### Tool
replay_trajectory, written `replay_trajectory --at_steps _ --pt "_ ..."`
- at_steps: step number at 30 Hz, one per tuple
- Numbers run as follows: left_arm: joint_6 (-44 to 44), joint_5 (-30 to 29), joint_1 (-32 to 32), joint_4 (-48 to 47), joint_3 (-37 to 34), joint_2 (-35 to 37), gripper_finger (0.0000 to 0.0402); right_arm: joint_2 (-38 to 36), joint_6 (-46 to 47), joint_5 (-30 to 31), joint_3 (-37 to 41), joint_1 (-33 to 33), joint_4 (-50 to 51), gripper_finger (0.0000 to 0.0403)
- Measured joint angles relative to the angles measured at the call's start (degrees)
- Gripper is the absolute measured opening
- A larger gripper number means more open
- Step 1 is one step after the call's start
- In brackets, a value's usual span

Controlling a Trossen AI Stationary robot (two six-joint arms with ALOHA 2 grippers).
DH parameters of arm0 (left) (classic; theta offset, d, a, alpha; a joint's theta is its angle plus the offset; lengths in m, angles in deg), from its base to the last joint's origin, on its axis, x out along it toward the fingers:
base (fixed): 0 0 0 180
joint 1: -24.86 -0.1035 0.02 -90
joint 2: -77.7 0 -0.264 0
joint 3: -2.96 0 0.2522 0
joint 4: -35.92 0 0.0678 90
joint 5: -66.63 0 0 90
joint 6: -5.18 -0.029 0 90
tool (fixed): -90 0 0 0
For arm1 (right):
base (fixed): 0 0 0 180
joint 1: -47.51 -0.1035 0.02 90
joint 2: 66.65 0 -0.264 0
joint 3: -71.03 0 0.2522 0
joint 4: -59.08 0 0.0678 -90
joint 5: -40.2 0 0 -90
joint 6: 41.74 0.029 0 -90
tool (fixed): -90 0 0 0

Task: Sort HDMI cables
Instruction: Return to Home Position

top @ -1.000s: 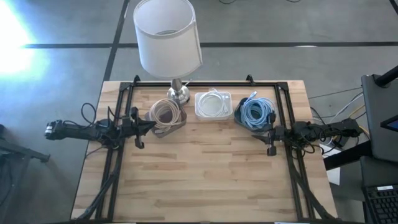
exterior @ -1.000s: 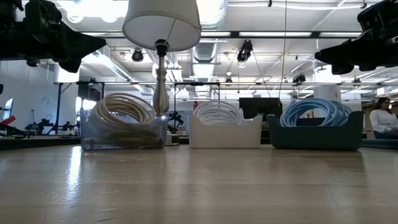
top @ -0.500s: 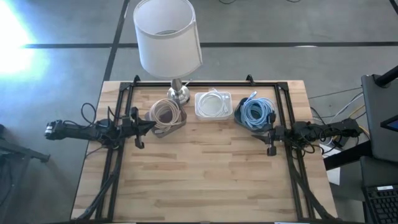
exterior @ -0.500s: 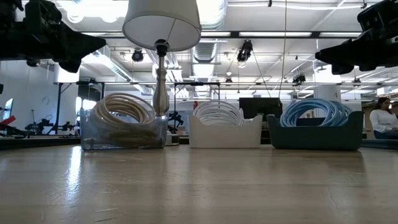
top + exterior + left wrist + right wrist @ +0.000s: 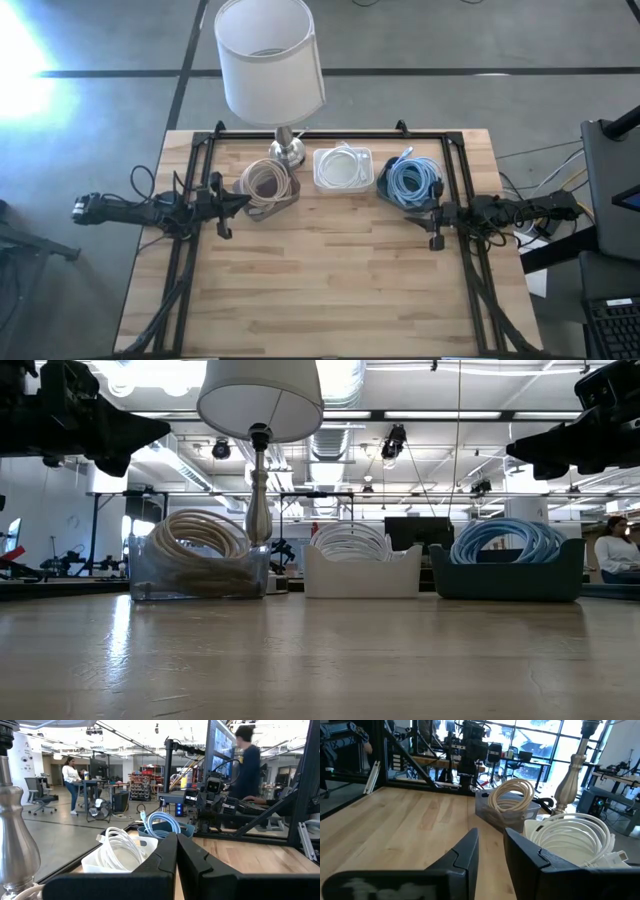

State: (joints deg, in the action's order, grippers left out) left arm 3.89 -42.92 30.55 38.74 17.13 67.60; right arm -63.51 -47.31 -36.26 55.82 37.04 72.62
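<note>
The HDMI cables lie coiled in three bins along the table's far side. Beige coils [image 5: 266, 183] fill a clear bin [image 5: 140, 575], white coils [image 5: 343, 166] a white bin [image 5: 362, 579], and light blue coils [image 5: 413, 180] a dark blue bin [image 5: 507, 581]. My left gripper [image 5: 245, 200] hovers shut above the table, just left of the clear bin; in its wrist view the fingertips [image 5: 176, 839] nearly meet. My right gripper [image 5: 413, 212] hovers near the blue bin's near right corner, with its fingers [image 5: 491, 837] a narrow gap apart. Both grippers hold nothing.
A table lamp with a white shade [image 5: 270, 60] stands on a metal base [image 5: 287, 150] between the clear and white bins. A black frame [image 5: 330, 133] runs along the table's far, left and right sides. Bare wood [image 5: 330, 280] spreads on the near half. People [image 5: 71, 775] are in the room beyond.
</note>
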Motion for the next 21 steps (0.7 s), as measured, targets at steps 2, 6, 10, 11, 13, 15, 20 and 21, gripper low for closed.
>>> replay_trajectory --at_steps 2,6,10,11,13,15,20,21 --pt "0.01 -0.01 -0.01 0.0 0.0 0.0 0.0012 0.01 0.0 0.01 0.0 0.01 0.01 0.0091" --pt "0.0 -0.01 -0.02 0.01 0.0 0.01 0.0012 0.0 0.0 0.0 0.0 0.0 0.0 0.009" --pt "0.0 0.0 -0.02 0.01 0.0 0.0 0.0012 0.02 0.0 0.0 0.0 0.0 0.0 0.0082" --pt "0.01 -0.01 -0.02 0.0 0.0 0.0 0.0012 0.01 0.0 0.0 0.0 0.0 0.0 0.008" --pt "0.01 0.0 -0.02 0.0 0.0 0.01 0.0012 0.02 0.0 0.0 0.0 0.01 0.0 0.0076" --pt "0.0 -0.02 -0.02 0.0 0.0 -0.01 0.0012 0.0 0.0 0.02 0.0 0.0 0.0 0.0072" --pt "0.01 -0.01 -0.02 0.0 0.0 0.0 0.0012 0.02 0.0 0.01 0.0 0.0 0.0 0.0068" --pt "0.01 0.0 -0.02 0.0 0.0 -0.01 0.0012 0.02 0.0 0.0 0.0 0.0 0.0 0.007"
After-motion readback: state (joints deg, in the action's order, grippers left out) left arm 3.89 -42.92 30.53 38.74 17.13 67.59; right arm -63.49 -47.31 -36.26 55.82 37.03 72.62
